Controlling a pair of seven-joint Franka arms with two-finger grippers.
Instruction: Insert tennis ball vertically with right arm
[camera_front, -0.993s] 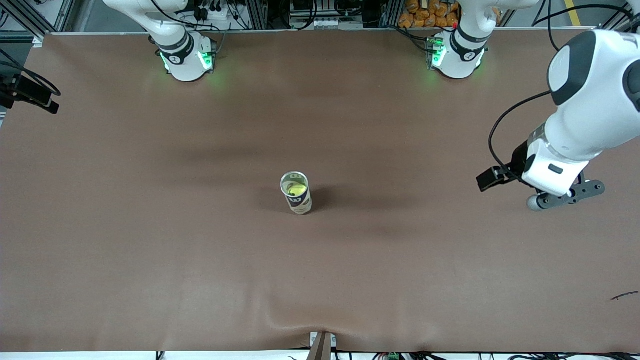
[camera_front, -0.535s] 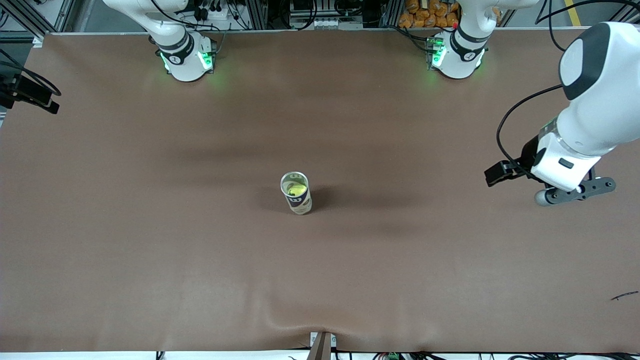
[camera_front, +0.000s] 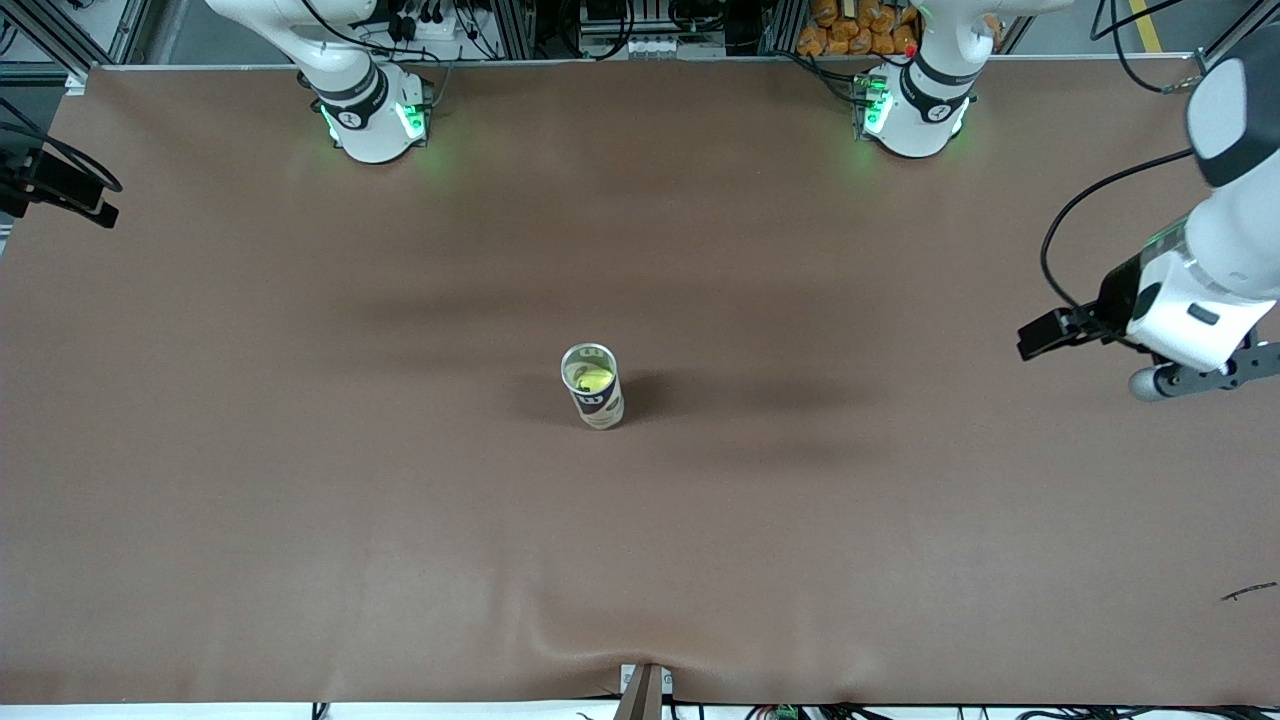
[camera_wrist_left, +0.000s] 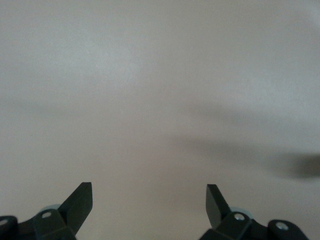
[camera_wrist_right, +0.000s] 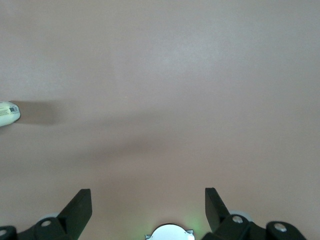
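One open can (camera_front: 593, 385) is standing upright at frame centre on the table (camera_front: 300, 450), enclosing one yellow tennis ball (camera_front: 590, 378), while I am hanging my two grippers, left gripper (camera_wrist_left: 149, 195) over the left arm's end and right gripper (camera_wrist_right: 147, 200) above its arm's base, fingers spread, empty.

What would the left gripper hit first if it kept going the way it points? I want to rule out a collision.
Only the bare table, it seems. The left gripper is open and empty, with nothing between its fingers; the can stands mid-table, well off that line.
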